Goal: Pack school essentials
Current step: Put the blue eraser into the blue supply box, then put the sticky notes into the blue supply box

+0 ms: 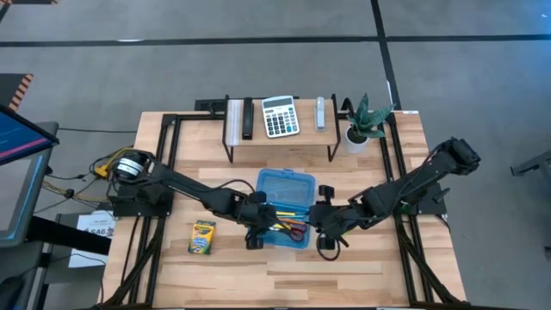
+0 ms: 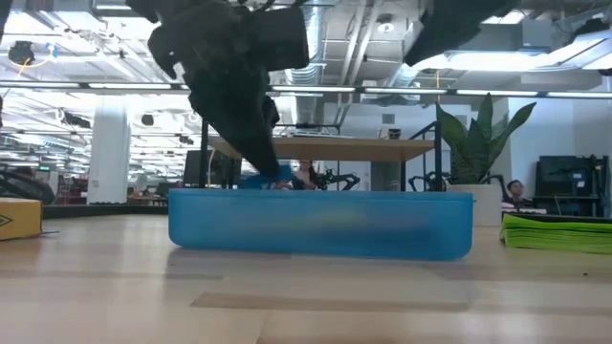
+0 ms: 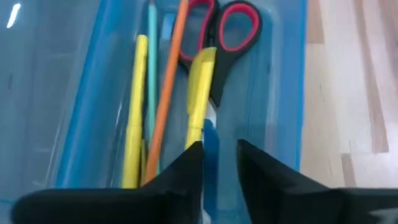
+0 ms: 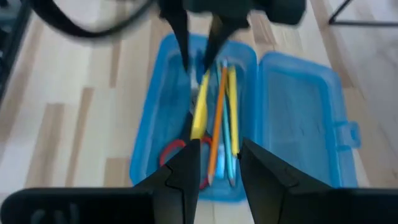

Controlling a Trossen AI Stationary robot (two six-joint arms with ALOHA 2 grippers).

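left claw (image 3: 221, 155) hangs slightly spread over the blue case (image 1: 284, 208), holding nothing; pencils (image 3: 163, 93) and scissors (image 3: 217, 37) lie inside (blades hidden). right claw (image 4: 221, 155) spread, empty, beside it.

In the low view the blue box (image 2: 320, 224) wall hides everything inside it; beside it, the crayon box (image 2: 19, 218) and green pad (image 2: 557, 232) are cut off by the frame edges
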